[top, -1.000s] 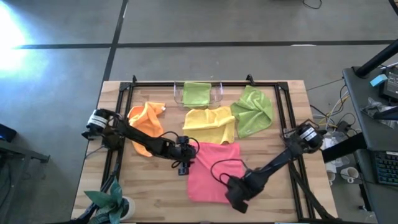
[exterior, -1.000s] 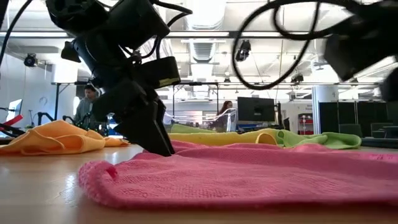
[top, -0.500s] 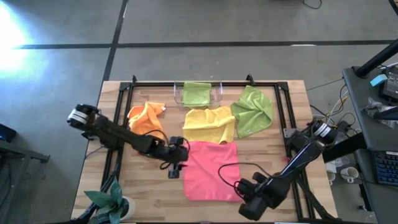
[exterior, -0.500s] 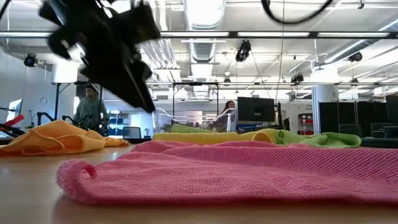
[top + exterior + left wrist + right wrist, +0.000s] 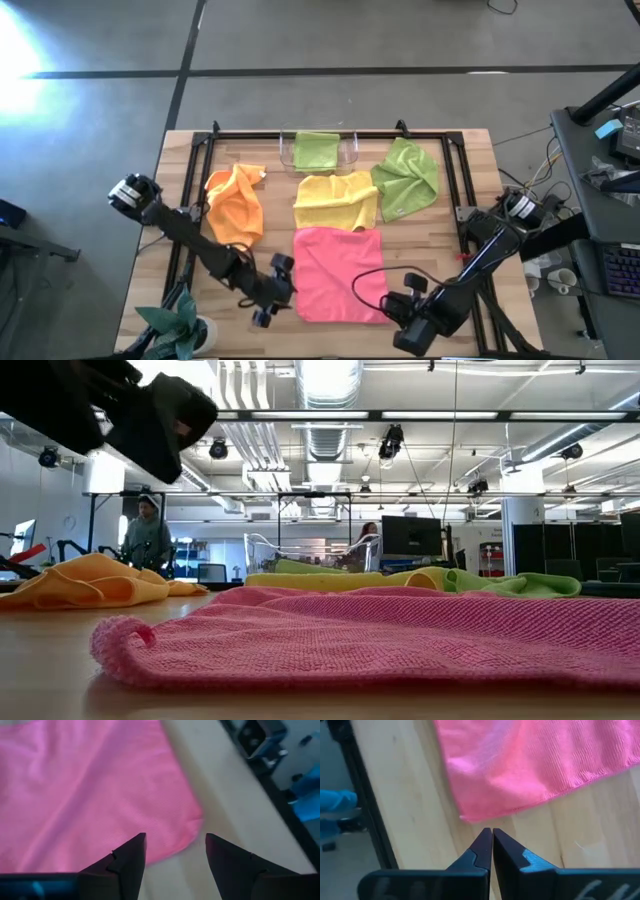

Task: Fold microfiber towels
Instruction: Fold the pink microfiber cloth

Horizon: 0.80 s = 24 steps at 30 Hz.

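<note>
The pink towel (image 5: 338,275) lies spread flat and square on the table's near middle; it also shows in the low view (image 5: 380,635). My left gripper (image 5: 272,300) is open beside its near left corner, with the corner (image 5: 192,820) just beyond the fingertips (image 5: 175,852). My right gripper (image 5: 398,310) is shut just off the near right corner (image 5: 465,815) and touches nothing. The orange towel (image 5: 235,205), the yellow towel (image 5: 337,200) and a lime green towel (image 5: 407,178) lie crumpled farther back. A second lime green towel (image 5: 317,150) lies in the clear tray (image 5: 286,157).
Black frame rails (image 5: 190,200) run along the table's left, right and far sides. A small potted plant (image 5: 180,325) stands at the near left corner. Bare wood shows along the near edge on both sides of the pink towel. People show in the room beyond the table (image 5: 145,530).
My left gripper has gone up off the pink towel's far left corner and toward the near edge along its left side. My right gripper has gone up. The pink towel, skewed before, now lies flat and square.
</note>
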Motion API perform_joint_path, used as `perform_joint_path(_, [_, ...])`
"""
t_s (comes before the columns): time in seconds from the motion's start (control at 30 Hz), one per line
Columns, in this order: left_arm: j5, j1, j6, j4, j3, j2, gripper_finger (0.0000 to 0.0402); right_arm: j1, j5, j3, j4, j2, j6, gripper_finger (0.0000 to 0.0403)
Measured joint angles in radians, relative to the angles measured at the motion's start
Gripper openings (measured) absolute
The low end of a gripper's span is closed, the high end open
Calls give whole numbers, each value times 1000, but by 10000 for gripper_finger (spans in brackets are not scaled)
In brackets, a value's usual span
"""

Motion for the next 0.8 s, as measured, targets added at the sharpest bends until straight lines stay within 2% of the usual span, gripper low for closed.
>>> perform_joint_path(0.43, [-9,-33,-10,-44,250,327,189,53,8,0,36,38,-43,9])
perform_joint_path(0.6, [-9,-39,-101,-158,286,378,189,58,10,0,40,41,-85,9])
perform_joint_path(0.8, [-16,-39,-141,-157,280,386,188,57,63,0,108,50,-222,9])
